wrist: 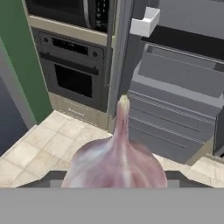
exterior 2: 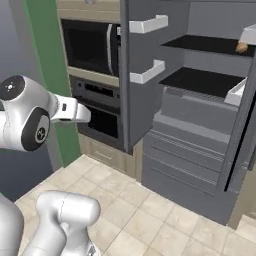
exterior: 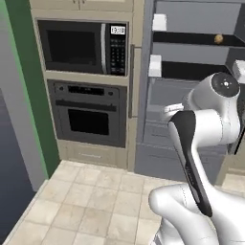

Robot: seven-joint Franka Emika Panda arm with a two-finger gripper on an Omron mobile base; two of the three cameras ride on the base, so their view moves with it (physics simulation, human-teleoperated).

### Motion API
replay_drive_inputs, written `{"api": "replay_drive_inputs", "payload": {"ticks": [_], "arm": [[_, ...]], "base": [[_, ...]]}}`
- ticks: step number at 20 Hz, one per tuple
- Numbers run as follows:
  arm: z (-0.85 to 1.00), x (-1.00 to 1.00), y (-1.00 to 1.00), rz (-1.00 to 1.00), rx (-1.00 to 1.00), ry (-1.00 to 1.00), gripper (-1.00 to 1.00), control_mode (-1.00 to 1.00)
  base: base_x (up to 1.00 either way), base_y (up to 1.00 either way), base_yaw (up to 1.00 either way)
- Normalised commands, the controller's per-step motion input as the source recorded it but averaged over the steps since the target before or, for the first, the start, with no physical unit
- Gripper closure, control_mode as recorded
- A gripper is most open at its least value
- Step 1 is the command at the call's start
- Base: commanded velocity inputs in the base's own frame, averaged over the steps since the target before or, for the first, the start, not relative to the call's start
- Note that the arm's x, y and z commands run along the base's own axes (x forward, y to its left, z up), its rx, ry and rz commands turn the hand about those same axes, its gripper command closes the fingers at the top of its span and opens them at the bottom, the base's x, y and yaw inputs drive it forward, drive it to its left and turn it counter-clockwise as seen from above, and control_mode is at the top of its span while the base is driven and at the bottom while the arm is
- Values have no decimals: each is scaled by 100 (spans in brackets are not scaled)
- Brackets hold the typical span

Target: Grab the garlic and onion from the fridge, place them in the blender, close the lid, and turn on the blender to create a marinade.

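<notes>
Garlic (wrist: pixel 116 162) pinched in end effector (wrist: pixel 114 181), tip pointing up toward the open fridge (wrist: pixel 183 87). Small brown item (exterior: pixel 219 38) sits on upper fridge shelf. Oven (exterior: pixel 88 115) left of fridge.

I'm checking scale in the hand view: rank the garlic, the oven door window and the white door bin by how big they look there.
1. garlic, though it sits right at the camera
2. oven door window
3. white door bin
</notes>
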Motion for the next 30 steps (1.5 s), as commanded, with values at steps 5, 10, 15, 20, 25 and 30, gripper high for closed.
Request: {"api": "replay_drive_inputs", "payload": {"ticks": [5,10,15,20,25,30], "arm": [[0,0,0,0,0,0,100,100],[0,0,0,0,0,0,100,100],[0,0,0,0,0,0,100,100],[0,0,0,0,0,0,100,100],[0,0,0,0,0,0,100,100],[0,0,0,0,0,0,100,100]], "base": [[-55,-44,-33],[-40,-17,-82],[-26,0,-90],[-3,20,-90],[12,35,-86],[39,66,-74]]}}
